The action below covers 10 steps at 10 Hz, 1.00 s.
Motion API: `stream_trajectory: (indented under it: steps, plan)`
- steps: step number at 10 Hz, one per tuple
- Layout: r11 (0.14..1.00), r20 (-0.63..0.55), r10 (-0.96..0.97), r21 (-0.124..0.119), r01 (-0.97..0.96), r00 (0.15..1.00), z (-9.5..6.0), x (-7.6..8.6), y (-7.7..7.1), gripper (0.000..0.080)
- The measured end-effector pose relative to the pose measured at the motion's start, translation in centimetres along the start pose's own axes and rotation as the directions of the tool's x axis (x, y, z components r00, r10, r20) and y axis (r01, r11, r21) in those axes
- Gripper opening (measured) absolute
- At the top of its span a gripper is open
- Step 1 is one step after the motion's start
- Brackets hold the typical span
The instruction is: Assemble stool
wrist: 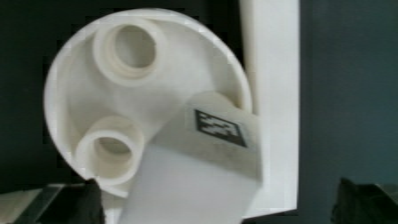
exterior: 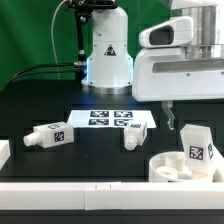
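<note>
The round white seat disc [exterior: 170,168] lies at the exterior view's lower right, against a white rail. One stubby white tagged leg [exterior: 197,148] stands upright in it. In the wrist view the seat disc [wrist: 107,100] shows two empty round sockets, and the leg [wrist: 205,165] rises from it toward the camera. My gripper [exterior: 190,122] hangs just above this leg. It is open: in the wrist view [wrist: 214,208] its dark fingertips [wrist: 71,205] stand wide on either side of the leg without touching it. Two more legs lie loose on the table, one at the exterior view's left [exterior: 48,135] and one in the middle [exterior: 131,138].
The marker board [exterior: 110,119] lies flat mid-table in front of the robot base [exterior: 105,60]. A white rail [exterior: 90,190] runs along the near edge, and its upright strip [wrist: 270,60] stands beside the seat. A small white block [exterior: 4,152] sits at the far left.
</note>
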<state>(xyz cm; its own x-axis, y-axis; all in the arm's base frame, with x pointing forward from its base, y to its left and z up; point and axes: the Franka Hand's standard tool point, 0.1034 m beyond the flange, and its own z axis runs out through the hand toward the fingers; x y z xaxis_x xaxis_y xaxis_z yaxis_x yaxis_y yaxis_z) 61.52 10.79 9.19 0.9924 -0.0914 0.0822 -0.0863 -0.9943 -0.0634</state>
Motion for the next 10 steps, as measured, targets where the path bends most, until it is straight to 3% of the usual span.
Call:
stream_trajectory:
  steps: [2, 3, 5, 8, 10]
  plan:
    - [0.962, 0.010, -0.273, -0.013, 0.273, 0.962, -0.1, 0.2, 0.3, 0.0649]
    - [0.876, 0.026, -0.481, -0.012, 0.482, 0.876, -0.5, 0.6, 0.3, 0.0649]
    - [0.710, 0.090, -0.702, 0.015, 0.704, 0.706, -0.3, 0.2, -0.3, 0.0649]
    - [0.626, 0.089, -0.778, 0.014, 0.780, 0.623, 0.0, 0.4, 0.3, 0.0649]
    - [0.620, 0.095, -0.782, 0.014, 0.784, 0.616, 2.1, 1.1, -0.1, 0.0649]
